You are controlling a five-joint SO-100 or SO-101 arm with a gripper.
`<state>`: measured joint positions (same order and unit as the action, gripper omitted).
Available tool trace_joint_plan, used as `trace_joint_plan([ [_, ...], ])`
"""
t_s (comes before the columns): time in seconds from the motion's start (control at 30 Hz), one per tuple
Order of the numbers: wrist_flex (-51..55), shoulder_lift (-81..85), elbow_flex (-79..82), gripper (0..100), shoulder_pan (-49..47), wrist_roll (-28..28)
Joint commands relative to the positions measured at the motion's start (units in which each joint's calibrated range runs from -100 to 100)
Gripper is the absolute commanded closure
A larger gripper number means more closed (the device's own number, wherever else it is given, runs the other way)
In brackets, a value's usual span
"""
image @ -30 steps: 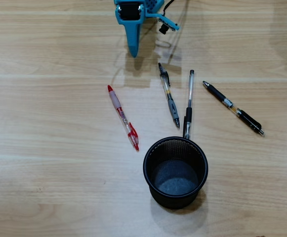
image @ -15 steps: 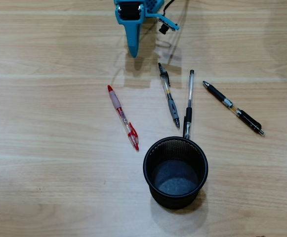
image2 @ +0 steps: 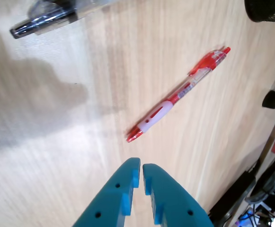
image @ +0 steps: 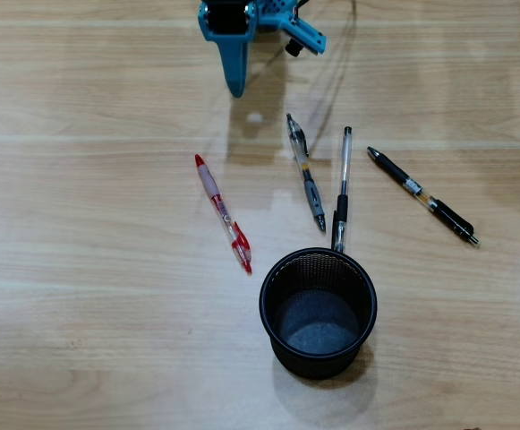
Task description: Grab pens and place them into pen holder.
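Note:
Several pens lie on the wooden table in the overhead view: a red pen (image: 223,213) at left, a grey pen (image: 306,170), a clear-and-black pen (image: 342,188) touching the holder's rim, and a black pen (image: 423,196) at right. The black mesh pen holder (image: 318,313) stands empty in front of them. My blue gripper (image: 234,88) hangs at the far edge, above the table, apart from all pens. In the wrist view the gripper (image2: 141,164) is shut and empty; the red pen (image2: 179,93) lies ahead of its tips, the grey pen's tip (image2: 40,21) is top left, and the holder's edge (image2: 267,10) is top right.
The table's edge runs down the right side of the wrist view, with black stands and cables (image2: 270,156) beyond it. Bare wooden tabletop (image: 80,269) spreads left of the red pen.

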<state>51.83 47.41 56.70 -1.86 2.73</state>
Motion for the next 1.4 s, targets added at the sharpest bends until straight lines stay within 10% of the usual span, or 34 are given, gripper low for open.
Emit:
trace_joint_plan([
  [0.0, -1.04, -5.41, -8.64, 98, -0.75, 0.46],
  [0.6, 0.69, -37.43, -39.87, 98, 0.62, 15.75],
  [1.07, 36.05, -60.61, -79.32, 97, 4.56, 35.65],
  [1.37, 38.87, -71.23, -87.83, 97, 4.28, 39.0],
])
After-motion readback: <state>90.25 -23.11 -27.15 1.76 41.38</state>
